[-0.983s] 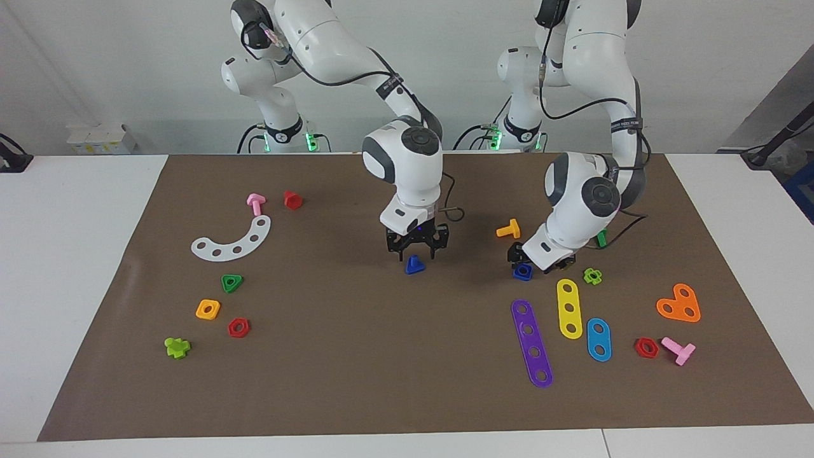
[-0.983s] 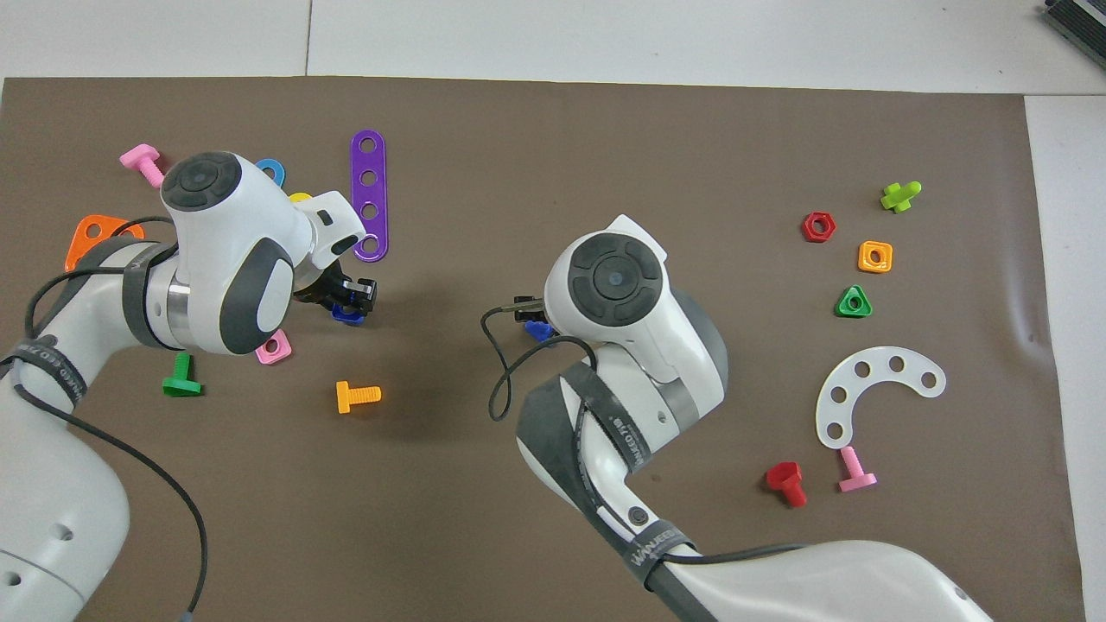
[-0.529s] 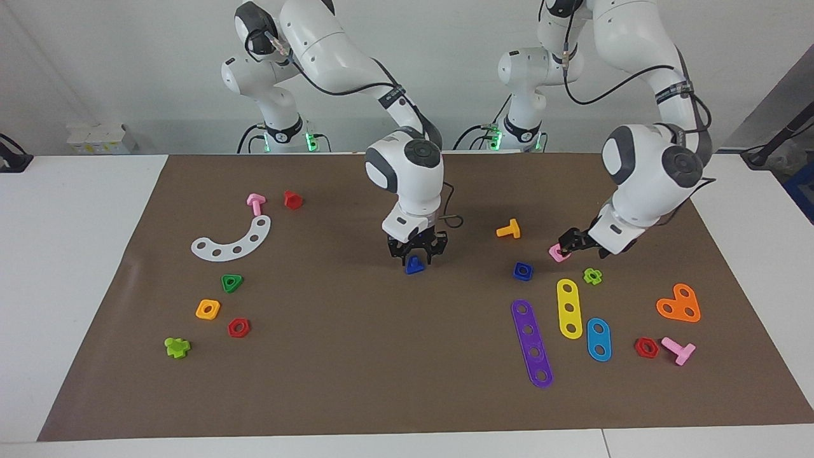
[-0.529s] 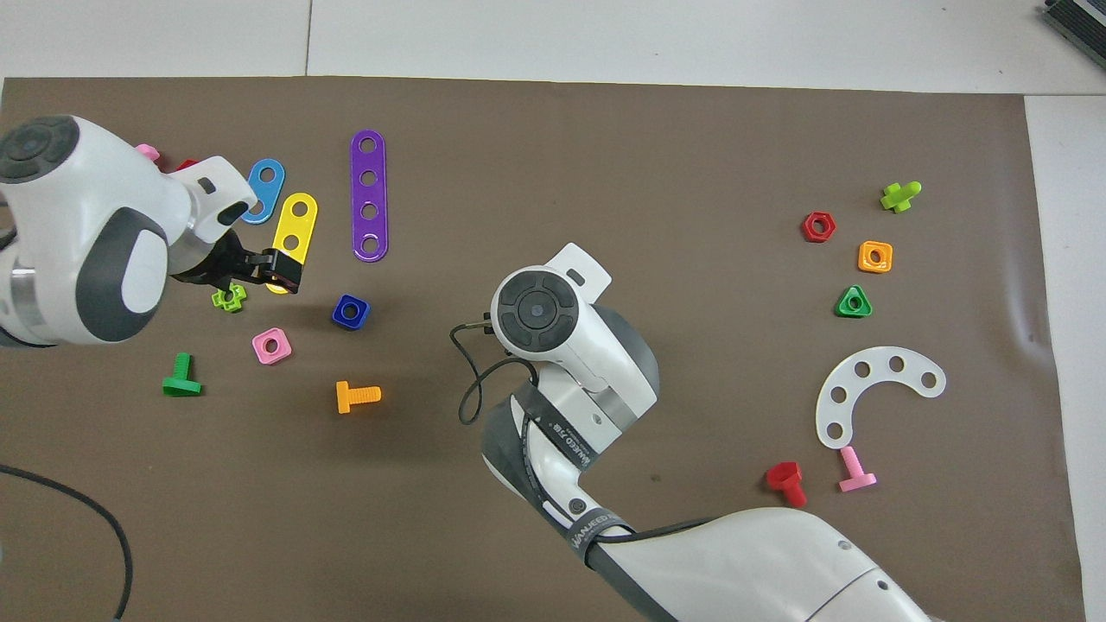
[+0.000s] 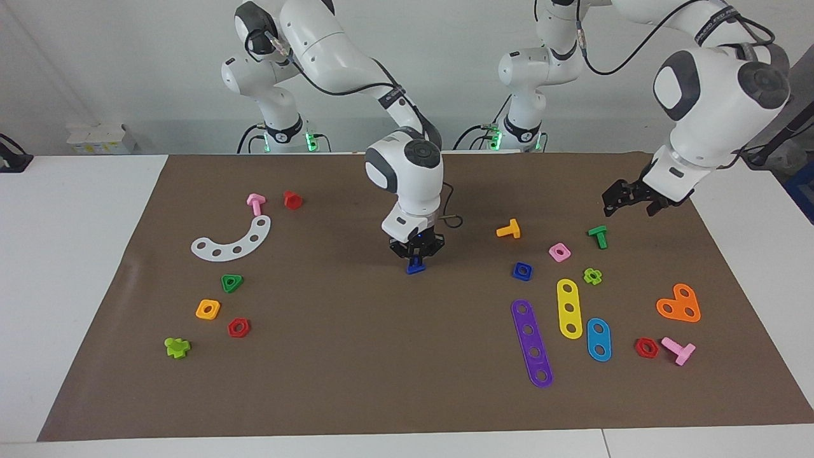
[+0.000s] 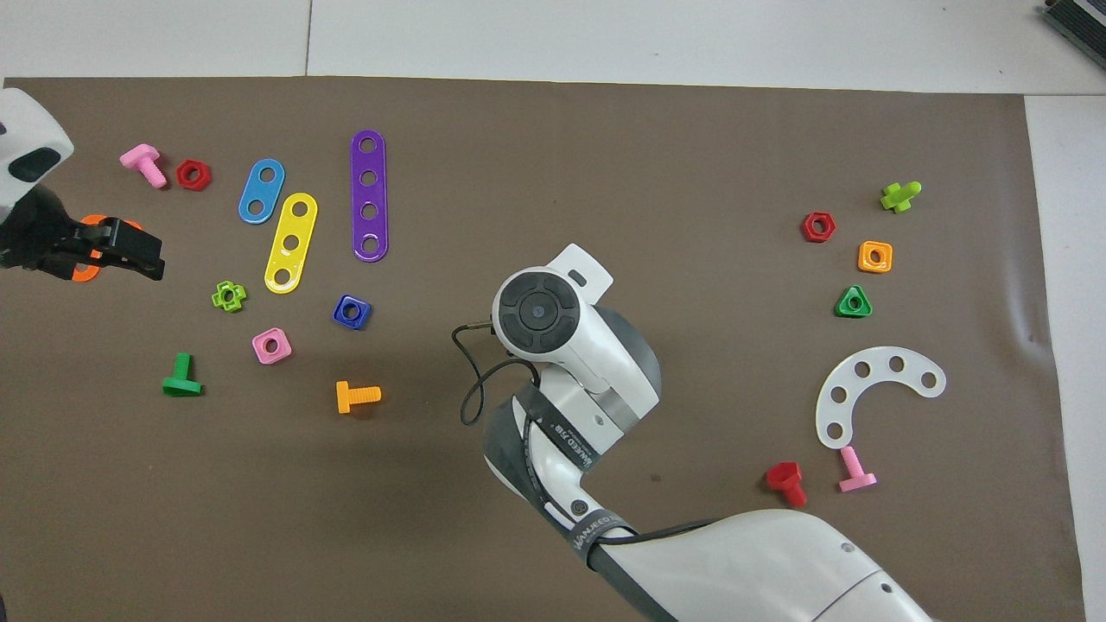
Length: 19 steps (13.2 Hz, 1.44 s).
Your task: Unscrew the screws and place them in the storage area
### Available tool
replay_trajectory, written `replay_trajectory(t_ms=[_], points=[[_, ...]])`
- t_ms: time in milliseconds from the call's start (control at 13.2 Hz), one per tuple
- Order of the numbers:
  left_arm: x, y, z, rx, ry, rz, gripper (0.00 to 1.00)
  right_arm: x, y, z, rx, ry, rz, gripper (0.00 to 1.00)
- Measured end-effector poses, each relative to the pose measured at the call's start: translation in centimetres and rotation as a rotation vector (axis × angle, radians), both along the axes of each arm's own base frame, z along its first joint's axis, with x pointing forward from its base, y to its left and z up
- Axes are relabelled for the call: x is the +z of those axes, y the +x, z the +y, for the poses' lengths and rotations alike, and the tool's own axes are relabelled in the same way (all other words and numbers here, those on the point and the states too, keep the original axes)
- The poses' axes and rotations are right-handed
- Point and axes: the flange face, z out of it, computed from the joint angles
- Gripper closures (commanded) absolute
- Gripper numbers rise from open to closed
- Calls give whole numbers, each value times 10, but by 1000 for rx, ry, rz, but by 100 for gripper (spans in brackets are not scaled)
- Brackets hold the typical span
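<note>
The dark-blue bolt stands on the brown mat at mid-table. My right gripper is down on it, fingers closed around its top. In the overhead view the right wrist hides the bolt. The storage area lies toward the right arm's end of the table, with the white curved strip, green nut, orange nut and red nut. My left gripper is raised, open and empty, over the mat's edge at the left arm's end, near the green bolt.
The blue square nut lies free beside a pink nut, an orange bolt and purple, yellow and blue strips. A pink bolt and red bolt lie by the white strip.
My left gripper let go of the blue square nut, rose and swung out toward the left arm's end. My right gripper lowered onto the dark-blue bolt and closed.
</note>
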Motion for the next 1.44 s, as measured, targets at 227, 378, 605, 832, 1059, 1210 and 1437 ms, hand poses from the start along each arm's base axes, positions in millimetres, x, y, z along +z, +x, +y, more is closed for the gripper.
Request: replay_trajectory(t_ms=[227,378,605,832,1059,1210,1437], points=[[19,-5,-5,-5,0,-8,0,21,5,-36,-47,6,-15,100],[33,-12,-9,11,3,-26,0,40,10,-86,-111,18,-36,100],[46,-19,-11,24,5,-43,0,44,20,-154,-184,7,-32,100],[46,-19,-11,25,6,-43,0,34,45,-238,-192,-16,-19,100],[46,-19,-11,25,6,-43,0,23,52,-300,-203,-34,8,100],[46,-20,-11,25,6,-42,0,15,51,-323,-209,-38,29,100],[49,-25,-11,24,7,-43,0,8,49,-339,-215,-32,46,100]])
